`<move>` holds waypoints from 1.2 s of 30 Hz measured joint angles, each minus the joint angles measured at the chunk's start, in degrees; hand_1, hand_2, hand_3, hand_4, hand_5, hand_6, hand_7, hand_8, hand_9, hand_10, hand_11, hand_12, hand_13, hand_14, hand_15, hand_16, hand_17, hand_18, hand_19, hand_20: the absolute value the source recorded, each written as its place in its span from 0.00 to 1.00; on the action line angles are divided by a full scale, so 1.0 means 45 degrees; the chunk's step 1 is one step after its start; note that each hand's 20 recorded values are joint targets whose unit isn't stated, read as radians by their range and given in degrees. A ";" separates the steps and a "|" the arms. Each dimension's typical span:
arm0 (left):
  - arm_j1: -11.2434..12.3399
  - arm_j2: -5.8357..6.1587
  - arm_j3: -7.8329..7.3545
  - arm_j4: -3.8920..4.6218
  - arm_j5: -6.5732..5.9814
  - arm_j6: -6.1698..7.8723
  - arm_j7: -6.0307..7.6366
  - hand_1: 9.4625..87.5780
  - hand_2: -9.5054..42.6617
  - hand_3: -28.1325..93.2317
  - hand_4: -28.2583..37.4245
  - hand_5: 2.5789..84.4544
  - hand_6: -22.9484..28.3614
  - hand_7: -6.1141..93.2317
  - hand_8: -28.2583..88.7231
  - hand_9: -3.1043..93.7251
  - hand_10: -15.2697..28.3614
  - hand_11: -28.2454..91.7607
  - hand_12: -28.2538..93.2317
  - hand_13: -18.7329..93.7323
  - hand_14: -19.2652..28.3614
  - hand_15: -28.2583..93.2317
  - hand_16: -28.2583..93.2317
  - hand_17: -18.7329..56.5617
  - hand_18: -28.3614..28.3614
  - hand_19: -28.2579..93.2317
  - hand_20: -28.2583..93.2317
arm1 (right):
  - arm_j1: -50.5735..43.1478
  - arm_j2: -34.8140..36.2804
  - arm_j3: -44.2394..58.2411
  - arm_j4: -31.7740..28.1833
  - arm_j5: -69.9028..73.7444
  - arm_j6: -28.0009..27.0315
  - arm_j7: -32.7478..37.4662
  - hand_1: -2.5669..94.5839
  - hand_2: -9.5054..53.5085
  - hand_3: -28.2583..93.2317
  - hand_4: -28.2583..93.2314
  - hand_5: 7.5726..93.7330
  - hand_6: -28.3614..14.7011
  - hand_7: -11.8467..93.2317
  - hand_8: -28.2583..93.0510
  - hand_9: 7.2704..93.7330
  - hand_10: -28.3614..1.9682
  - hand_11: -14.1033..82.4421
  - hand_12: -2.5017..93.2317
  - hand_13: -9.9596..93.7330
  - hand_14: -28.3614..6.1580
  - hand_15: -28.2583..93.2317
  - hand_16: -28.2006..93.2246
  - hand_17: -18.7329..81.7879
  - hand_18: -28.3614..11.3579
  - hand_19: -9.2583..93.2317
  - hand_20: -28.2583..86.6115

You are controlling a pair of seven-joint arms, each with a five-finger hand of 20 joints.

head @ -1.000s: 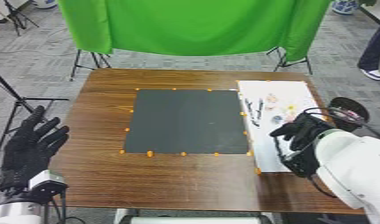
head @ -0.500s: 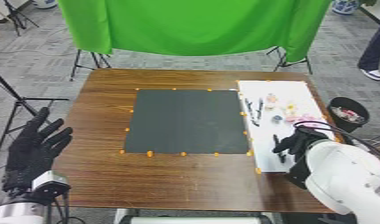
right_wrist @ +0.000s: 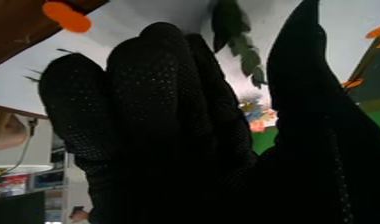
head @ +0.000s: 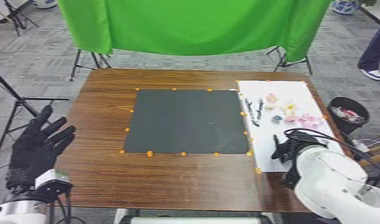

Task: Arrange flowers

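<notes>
**Black-gloved right hand (head: 297, 150) curled at the white rectangular sheet (head: 257, 87)**

In the head view, the brown wooden table (head: 169, 185) gives its widest strip of bare wood between the dark grey square mat (head: 186, 120) and the near edge. Another strip runs along the left edge, where the black-gloved left hand (head: 35, 150) is, its fingers extended and spread, with nothing in its hold. The right side is tighter: the sheet lies along that edge, and just beyond it stands a round black bin (head: 348, 125). The right hand is above the sheet's near part. On the sheet, farther from the near edge, lie soft pink flowers (head: 309, 120), a pale yellow flower (head: 289, 107) and thin dark stems (head: 255, 109). Small orange marks (head: 150, 154) go around the mat. A bright green cloth (head: 191, 30) hangs behind the table, over grey floor.

In the right wrist view, the right hand (right_wrist: 160, 100) has curled fingers, with the thumb well apart. Long dark-green leaves (right_wrist: 249, 55) appear beyond this gap; I cannot tell if they are touched.
</notes>
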 measured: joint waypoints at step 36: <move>-0.0159 -0.0018 0.0062 0.0116 0.0085 -0.0195 -0.0152 0.25 0.30 0.75 0.09 0.35 0.56 0.15 0.17 0.32 0.75 0.43 0.33 0.33 0.94 0.66 0.15 0.13 0.97 0.63 0.27 | 0.1652 0.0224 -0.2901 0.1186 -0.2523 0.0816 0.0043 0.63 0.09 0.81 0.05 0.81 0.50 0.38 0.43 0.90 0.45 0.57 0.28 0.92 0.59 0.75 0.38 0.87 0.58 1.00 0.41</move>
